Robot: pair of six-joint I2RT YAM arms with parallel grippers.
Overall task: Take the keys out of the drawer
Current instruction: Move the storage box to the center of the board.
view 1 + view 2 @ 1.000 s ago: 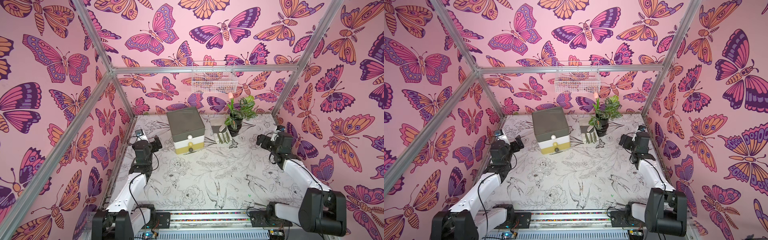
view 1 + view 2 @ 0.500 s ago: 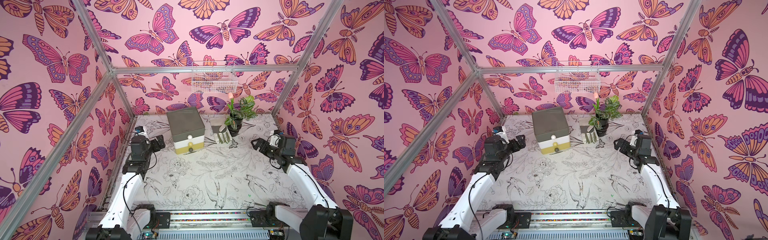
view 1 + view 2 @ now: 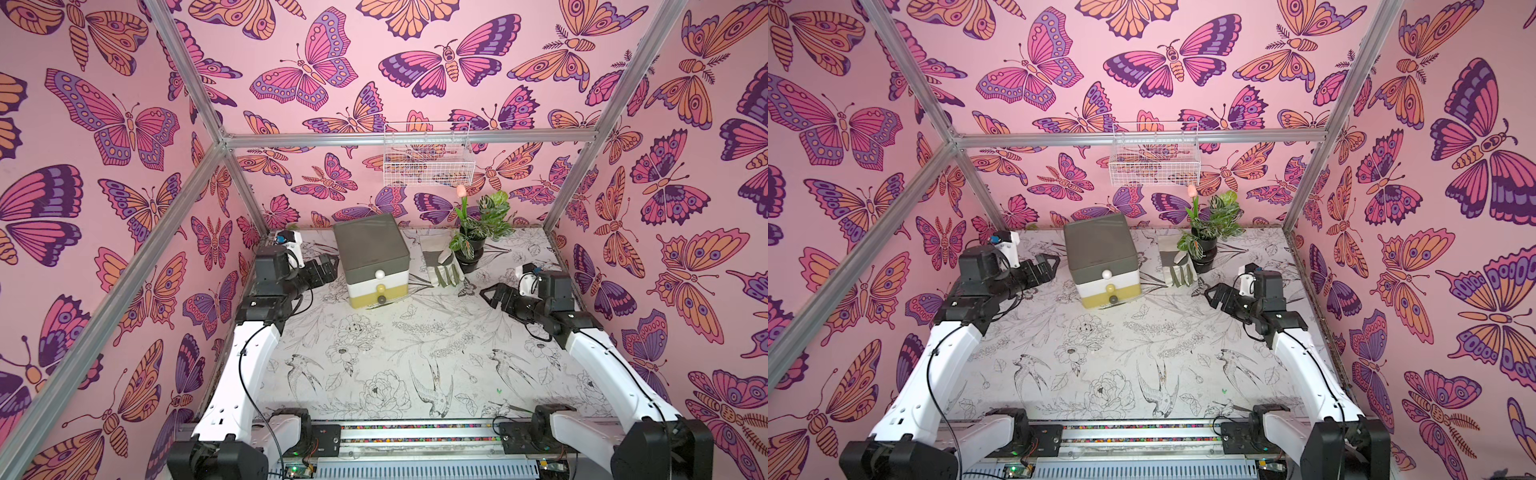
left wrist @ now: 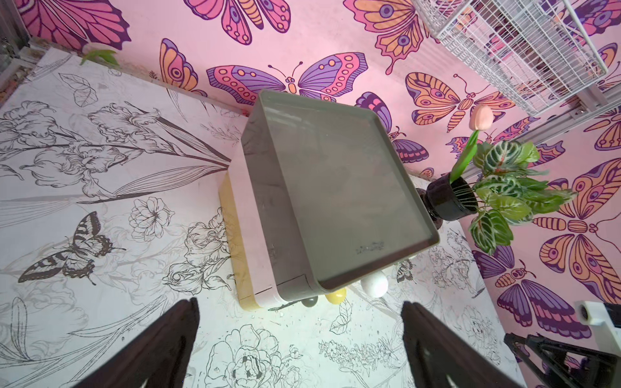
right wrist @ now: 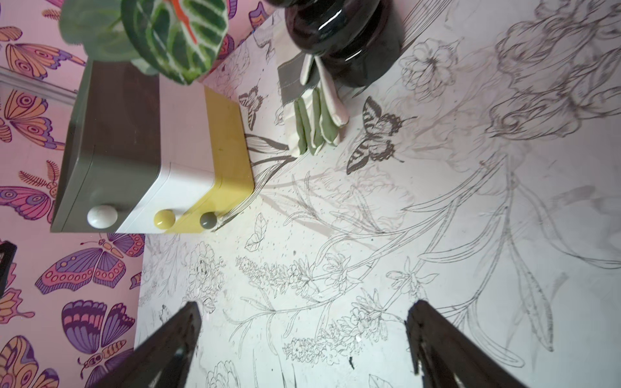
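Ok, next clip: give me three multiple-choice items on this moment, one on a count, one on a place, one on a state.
1. How many knobs show on the front of the drawer unit?
A) two
B) three
C) four

2. Where does the gardening glove lie?
A) on top of the drawer unit
B) on the table right beside the black plant pot
C) far from both, near the front

3. How do the drawers stand?
A) all shut
B) the top one pulled out
C) the bottom one pulled out

Answers:
1. B: one white, one yellow and one grey knob, one per drawer.
2. B: the right wrist view shows the glove's cuff against the pot's base.
3. A: the three fronts sit flush in both top views.
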